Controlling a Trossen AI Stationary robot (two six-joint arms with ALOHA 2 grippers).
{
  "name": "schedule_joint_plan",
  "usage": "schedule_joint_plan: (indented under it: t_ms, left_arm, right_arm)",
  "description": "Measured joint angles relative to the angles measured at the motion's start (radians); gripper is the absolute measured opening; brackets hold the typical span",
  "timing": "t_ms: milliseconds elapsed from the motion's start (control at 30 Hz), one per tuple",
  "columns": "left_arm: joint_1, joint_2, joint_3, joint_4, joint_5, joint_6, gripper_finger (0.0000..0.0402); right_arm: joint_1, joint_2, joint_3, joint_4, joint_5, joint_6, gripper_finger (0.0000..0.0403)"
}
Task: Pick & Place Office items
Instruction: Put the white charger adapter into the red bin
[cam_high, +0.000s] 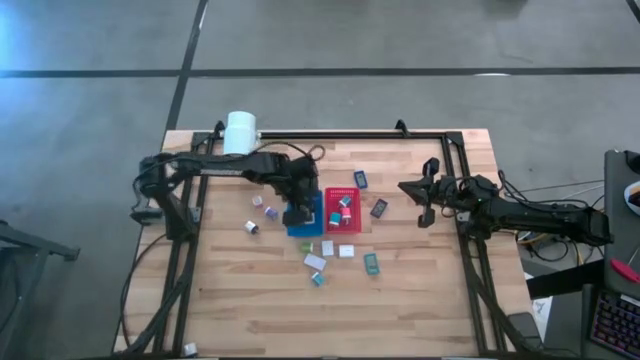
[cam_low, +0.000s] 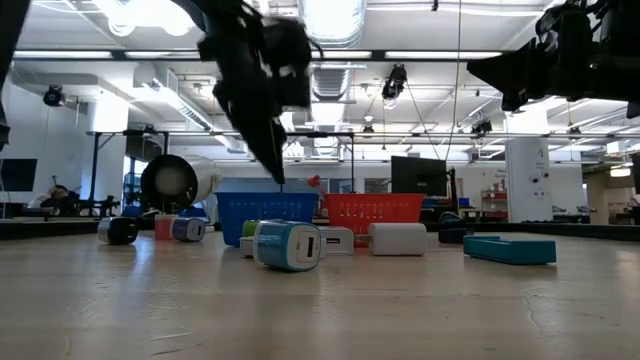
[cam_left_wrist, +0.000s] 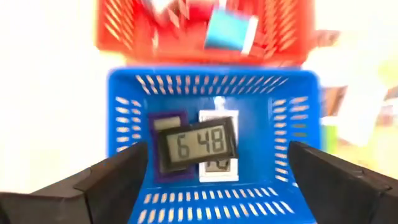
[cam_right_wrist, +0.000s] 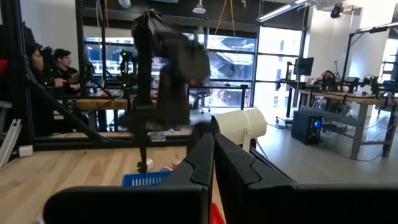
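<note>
A small black clock (cam_left_wrist: 198, 147) with grey numbers sits just over two other little items, one purple (cam_left_wrist: 163, 127) and one white (cam_left_wrist: 219, 168), inside the blue tray (cam_left_wrist: 298, 118). The left gripper (cam_left_wrist: 217, 177) hangs right above this tray with its fingers wide apart and holds nothing. The blue tray has plastic walls full of small holes and touches the red tray (cam_high: 341, 210), which has items in it too. More tiny blocks (cam_high: 315, 262) lie on the wooden table (cam_high: 400, 300) around both trays. A big white tube (cam_high: 241, 132) lies on its side at the back. The right gripper (cam_high: 424, 212) waits off to the side, shut tight and empty.
</note>
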Motion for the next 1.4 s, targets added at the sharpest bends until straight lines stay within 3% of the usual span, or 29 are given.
schedule_joint_plan:
  t_ms: [200,333,467,667,733,867,1000,1400]
  left_arm:
    - [0.000,-0.279,-0.031,0.043,-0.003,0.021,0.0359]
    - [0.000,-0.481,-0.119,0.120,-0.002,0.031,0.0317]
    - [0.000,-0.682,-0.268,0.278,-0.019,0.017,0.0233]
    - [0.000,-0.936,-0.490,0.500,-0.030,0.015,0.0052]
    - [0.000,-1.005,-0.565,0.596,-0.030,-0.009,0.0015]
    - [0.000,-1.122,-0.716,0.745,-0.039,-0.043,0.0013]
    - [0.000,-1.208,-0.846,0.837,-0.138,-0.083,0.0004]
    - [0.001,-1.308,-1.037,0.891,-0.183,-0.087,0.0004]
  right_arm:
    - [0.000,-0.001,0.000,-0.002,0.000,-0.003,0.0008]
    - [0.000,-0.001,0.000,-0.008,0.000,-0.004,0.0008]
    - [0.000,-0.001,0.000,-0.008,0.001,-0.004,0.0008]
    - [0.000,0.000,0.000,-0.007,0.002,-0.005,0.0008]
    - [0.000,0.000,0.000,-0.007,0.002,-0.005,0.0008]
    - [0.000,0.000,0.000,-0.007,0.002,-0.005,0.0008]
    - [0.000,0.000,0.000,-0.007,0.002,-0.005,0.0008]
    - [0.000,0.000,0.000,-0.007,0.002,-0.008,0.0008]
